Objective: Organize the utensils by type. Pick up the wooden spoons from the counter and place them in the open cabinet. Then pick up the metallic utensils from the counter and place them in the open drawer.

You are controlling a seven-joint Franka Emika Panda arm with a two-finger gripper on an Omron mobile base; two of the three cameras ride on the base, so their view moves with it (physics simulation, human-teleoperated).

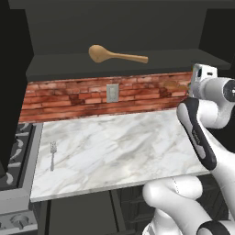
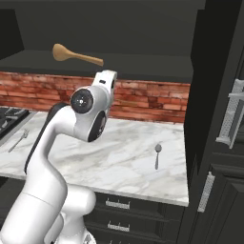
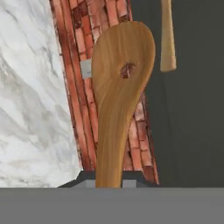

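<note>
Two wooden spoons are showing: we are clamping our gripper [image 3: 108, 183] on the handle of the smaller orange-brown spoon [image 3: 120, 92], its bowl sticking out ahead of the fingers against the brick wall [image 3: 74, 87]. The larger tan spoon [image 1: 114, 55] is lying above the gripper on the open cabinet [image 1: 59, 64] shelf. Below us on the counter [image 1: 119, 142] are lying a fork [image 1: 53, 153] and a metal spoon [image 2: 157, 155].

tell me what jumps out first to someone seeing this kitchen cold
A large tan wooden spoon lying on the shelf of the open cabinet, and a second, orange-brown wooden spoon held level in the gripper against the brick wall. A small fork lies on the marble counter.
</note>
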